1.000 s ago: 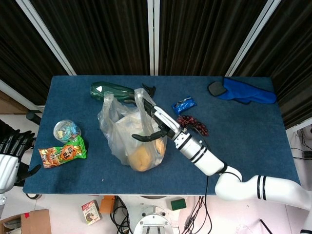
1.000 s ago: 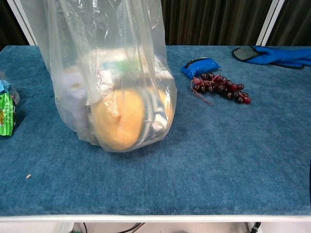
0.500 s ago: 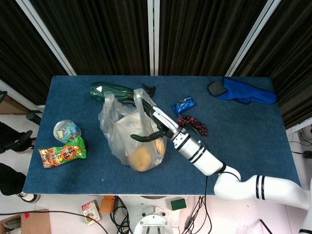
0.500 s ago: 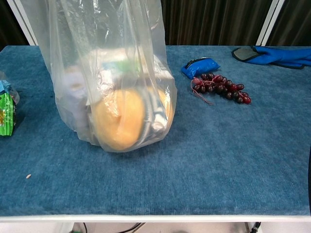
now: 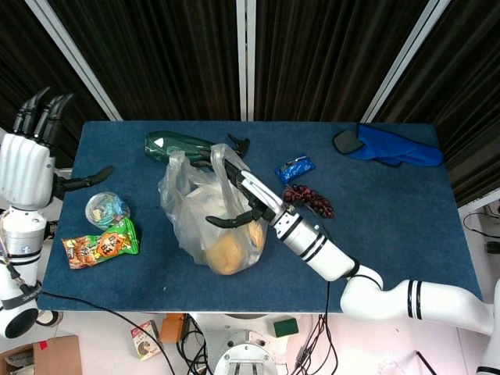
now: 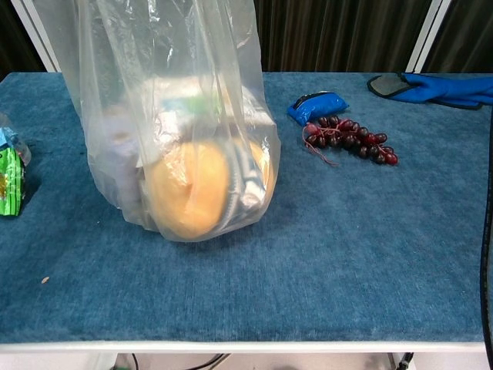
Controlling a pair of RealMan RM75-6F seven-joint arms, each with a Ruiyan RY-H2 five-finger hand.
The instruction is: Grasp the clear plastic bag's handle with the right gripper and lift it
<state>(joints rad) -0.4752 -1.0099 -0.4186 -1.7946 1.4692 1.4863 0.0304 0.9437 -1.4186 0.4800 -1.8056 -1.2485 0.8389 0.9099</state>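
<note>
Right hand at the bag's handle, left hand far off.
Left hand (image 5: 27, 168) raised past the table edge, fingers spread, empty. Clear plastic bag (image 5: 205, 219) stands mid-table; right hand (image 5: 246, 199) sits at its top, fingers hooked through the handle (image 5: 226, 160). Lift goes straight up.

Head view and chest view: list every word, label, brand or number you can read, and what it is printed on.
No text can be read in either view.
Green and orange snack packet: large printed lettering, too blurred to read.
Blue packet: markings too small.
Small box on the floor: print too small.
</note>
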